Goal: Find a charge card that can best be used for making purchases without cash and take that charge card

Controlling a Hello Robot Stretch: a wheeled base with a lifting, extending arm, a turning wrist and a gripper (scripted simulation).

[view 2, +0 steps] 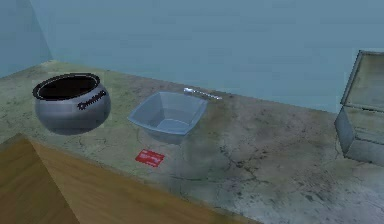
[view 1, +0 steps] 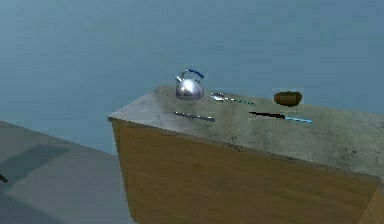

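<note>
Arm side view's lower middle holds a small red card [view 2: 151, 158] lying flat on the stone-topped table [view 2: 270, 150]. It sits near the wooden front edge, just in front of a blue-grey plastic tub [view 2: 168, 115] and to the right of a dark pot [view 2: 72, 102]. By shape and colour it fits the charge card.

I judge it to be very light, thin and stiff, with a slick face, so it will probably skate across the stone if nudged. Lying flush, it offers no lip to get under. The best hold is likely across its two opposite edges from straight above, pressing down lightly. Failing that, it could be slid toward the table's front edge until one side overhangs. It should not break, but it could flick away.

The tub's near wall stands close behind the card, so that side is tight. The claw's state I cannot tell.

A silver utensil [view 2: 202, 93] lies beyond the tub, and a grey box [view 2: 362, 105] stands at the right.
</note>
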